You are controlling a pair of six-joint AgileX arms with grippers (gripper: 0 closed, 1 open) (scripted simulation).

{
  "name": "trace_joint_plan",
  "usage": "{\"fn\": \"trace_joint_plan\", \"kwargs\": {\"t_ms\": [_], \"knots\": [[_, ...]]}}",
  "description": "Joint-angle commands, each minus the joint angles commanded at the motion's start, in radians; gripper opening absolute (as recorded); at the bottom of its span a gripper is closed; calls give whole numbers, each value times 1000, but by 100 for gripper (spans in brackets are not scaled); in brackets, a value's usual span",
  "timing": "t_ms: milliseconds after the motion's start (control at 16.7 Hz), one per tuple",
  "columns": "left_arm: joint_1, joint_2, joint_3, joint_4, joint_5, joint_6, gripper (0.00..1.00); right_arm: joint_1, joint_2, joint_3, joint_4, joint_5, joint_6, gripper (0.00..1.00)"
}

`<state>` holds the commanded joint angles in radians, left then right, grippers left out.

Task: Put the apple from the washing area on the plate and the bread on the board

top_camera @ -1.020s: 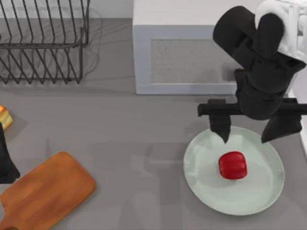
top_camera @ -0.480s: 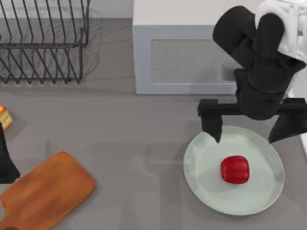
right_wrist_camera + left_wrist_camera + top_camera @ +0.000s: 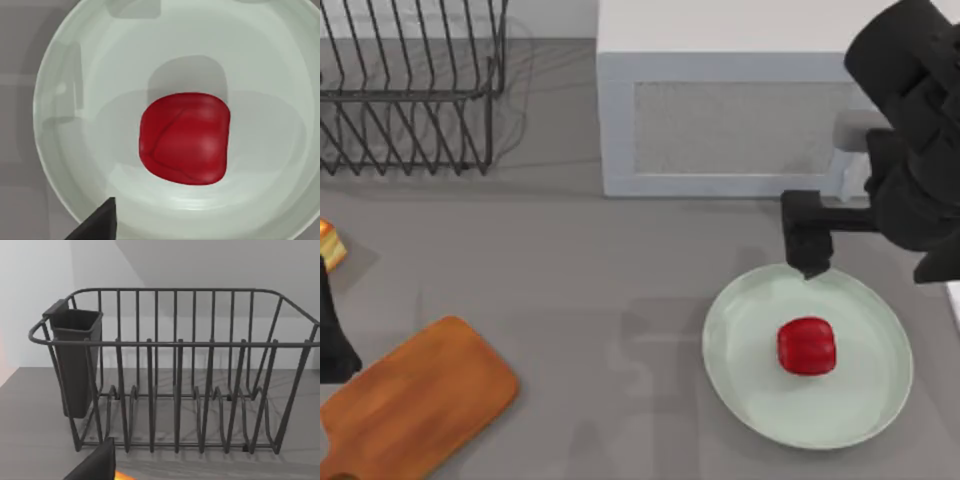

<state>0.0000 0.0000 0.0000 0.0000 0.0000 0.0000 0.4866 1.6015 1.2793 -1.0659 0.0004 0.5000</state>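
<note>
Large round pale mint-green plate [image 3: 750, 400] sits at the table's right, and the small glossy red, slightly blocky apple [image 3: 807, 346] rests on it, a little right of its centre, free of any grip. From the right wrist the apple [image 3: 185, 138] shows faint creases across its face and a soft highlight, lying on the plate [image 3: 75, 75] with its shadow beside it. Black wire dish rack [image 3: 410, 90] stands at the far left; from the left wrist a dark plastic cup [image 3: 75, 360] hangs on one end of the rack [image 3: 200, 390]. Right gripper [image 3: 880, 265] hangs over the plate's far rim, fingers spread wide, holding nothing. Small thick toasted bread slice [image 3: 330, 245] lies at the table's left edge, apart from the orange-brown wooden cutting board [image 3: 410, 400], which lies bare at the near left. Left gripper [image 3: 332, 340] is at the left edge between bread and board; cannot tell its finger state. White microwave [image 3: 720, 110] stands at the back.
</note>
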Motion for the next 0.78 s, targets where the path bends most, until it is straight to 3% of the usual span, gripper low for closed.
{"fn": "trace_joint_plan", "kwargs": {"t_ms": [780], "knots": [[0, 0, 0, 0, 0, 0, 100, -370, -1318, -1006, 818, 0, -381, 100]]}}
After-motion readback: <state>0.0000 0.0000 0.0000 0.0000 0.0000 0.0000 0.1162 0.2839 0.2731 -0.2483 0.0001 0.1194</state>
